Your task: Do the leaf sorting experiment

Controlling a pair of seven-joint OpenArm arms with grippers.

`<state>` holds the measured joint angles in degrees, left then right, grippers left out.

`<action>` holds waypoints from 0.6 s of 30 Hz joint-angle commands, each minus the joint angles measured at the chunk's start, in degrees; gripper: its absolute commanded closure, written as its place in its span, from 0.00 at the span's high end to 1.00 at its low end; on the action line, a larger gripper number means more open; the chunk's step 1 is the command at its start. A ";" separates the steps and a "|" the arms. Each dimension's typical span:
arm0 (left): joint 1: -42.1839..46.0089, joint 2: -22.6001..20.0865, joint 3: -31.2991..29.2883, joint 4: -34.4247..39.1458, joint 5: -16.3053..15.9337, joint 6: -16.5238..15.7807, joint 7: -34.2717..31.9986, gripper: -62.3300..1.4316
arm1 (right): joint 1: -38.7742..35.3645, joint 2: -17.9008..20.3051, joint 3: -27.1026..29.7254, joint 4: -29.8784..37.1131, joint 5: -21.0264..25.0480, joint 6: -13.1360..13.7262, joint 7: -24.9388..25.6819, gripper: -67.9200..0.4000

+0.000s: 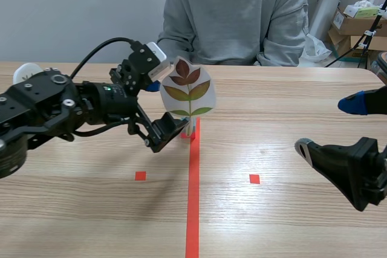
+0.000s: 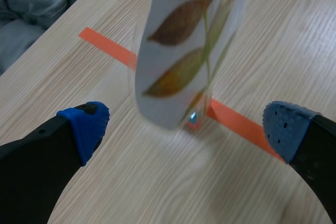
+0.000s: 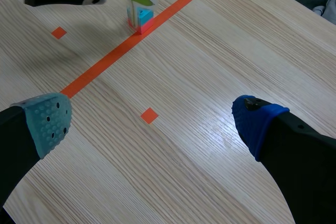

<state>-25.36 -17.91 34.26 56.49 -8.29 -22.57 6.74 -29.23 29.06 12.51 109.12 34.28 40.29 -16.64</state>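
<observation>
left gripper [image 2: 184, 129]: wide, holding nothing. the leaf card [image 1: 188, 89] stands just ahead, between the fingers, upright in its base [image 3: 140, 17] on the tape line [image 1: 192, 209], mid surface [image 1: 272, 125]. right gripper [image 3: 152, 119]: wide, empty, well apart from the card.

risk: the card looks light and top-heavy. an off-centre close or a nudge from one finger may tip it or slide the base.

limits: the base is blurred in the left wrist view and partly covered in the scene view. finger-to-card contact cannot be judged.

Our black left arm [image 1: 54, 104] carries a looping black cable [image 1: 97, 48]. Dotted blue pads [image 2: 86, 124] tip our left claw [image 2: 186, 129]; our right claw [image 3: 153, 123] has one grey-green.
</observation>
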 commanded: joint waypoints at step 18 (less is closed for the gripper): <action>-3.21 6.60 0.50 -4.70 1.75 0.13 -1.38 0.61 | 0.81 0.46 0.17 0.04 0.44 -0.13 0.87 0.93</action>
<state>-28.25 -11.44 35.22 49.91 -6.20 -22.59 6.13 -29.23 29.06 12.51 109.12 34.28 40.29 -16.64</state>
